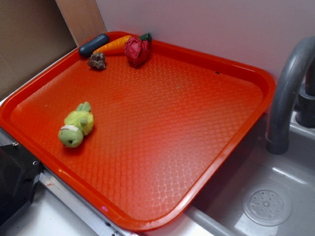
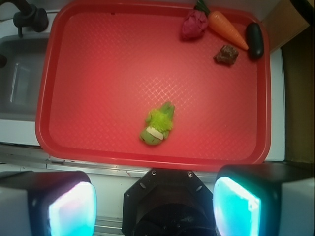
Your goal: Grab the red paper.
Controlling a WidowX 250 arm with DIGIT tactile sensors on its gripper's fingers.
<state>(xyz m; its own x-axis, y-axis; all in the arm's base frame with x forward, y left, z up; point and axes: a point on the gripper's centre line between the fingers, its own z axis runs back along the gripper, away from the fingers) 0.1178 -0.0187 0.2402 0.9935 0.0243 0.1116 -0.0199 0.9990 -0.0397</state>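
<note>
wrist view: gripper (image 2: 155, 204) jaws spread wide, fingertips cropped; red paper (image 2: 194, 24) touching carrot (image 2: 228, 29).

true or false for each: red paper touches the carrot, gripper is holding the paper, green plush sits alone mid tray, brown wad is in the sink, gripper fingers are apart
1. The red paper lies against the carrot. True.
2. The gripper holds the red paper. False: it holds nothing and hangs well away from the paper.
3. The green plush lies apart from the other things on the tray. True.
4. The brown wad is in the sink. False: it lies on the tray near the carrot.
5. The fingers stand apart. True.
</note>
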